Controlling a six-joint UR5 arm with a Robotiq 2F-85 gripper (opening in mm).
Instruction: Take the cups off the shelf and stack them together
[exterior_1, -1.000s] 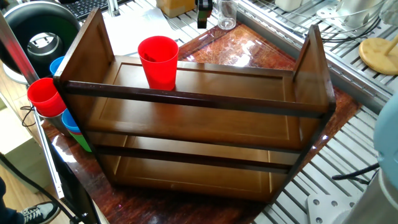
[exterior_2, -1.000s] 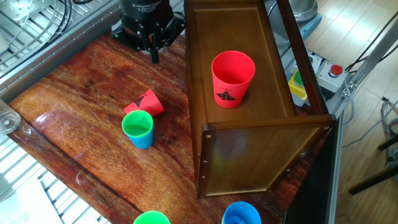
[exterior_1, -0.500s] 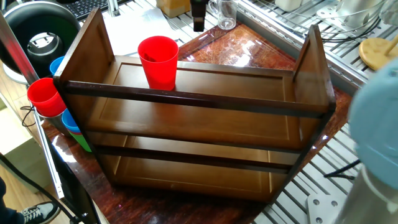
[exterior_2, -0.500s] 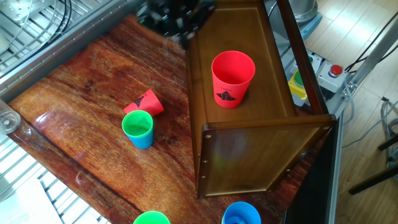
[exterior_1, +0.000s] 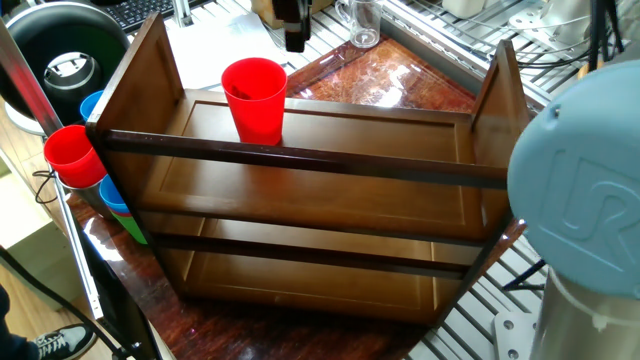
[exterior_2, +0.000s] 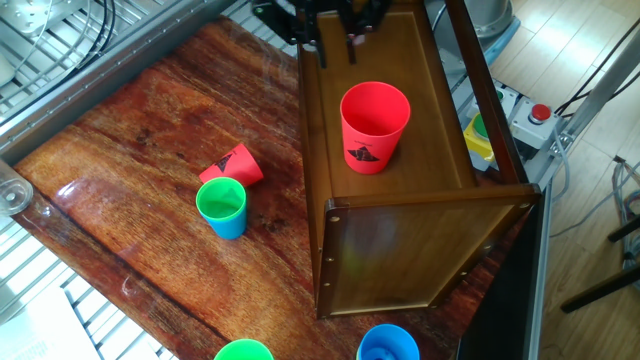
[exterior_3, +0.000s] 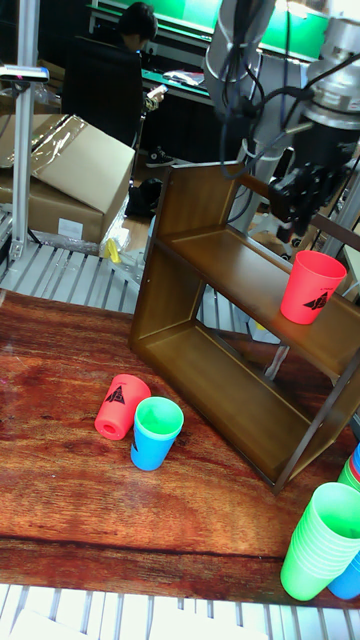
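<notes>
The gripper (exterior_2: 336, 40) hung at the far end of the scene, fingers pointing down. It held nothing. Its jaws were partly open.

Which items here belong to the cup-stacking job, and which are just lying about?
Belongs to the job:
- red cup on the top tier
- shelf
- green cup nested in a blue cup, on the table
- red cup on its side, beside them
- gripper, above the shelf

Lying about:
- cardboard box
- slanted cup column
- green cup stack
- clear glass

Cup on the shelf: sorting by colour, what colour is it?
Red with a black mark, clearest in the other fixed view.
</notes>
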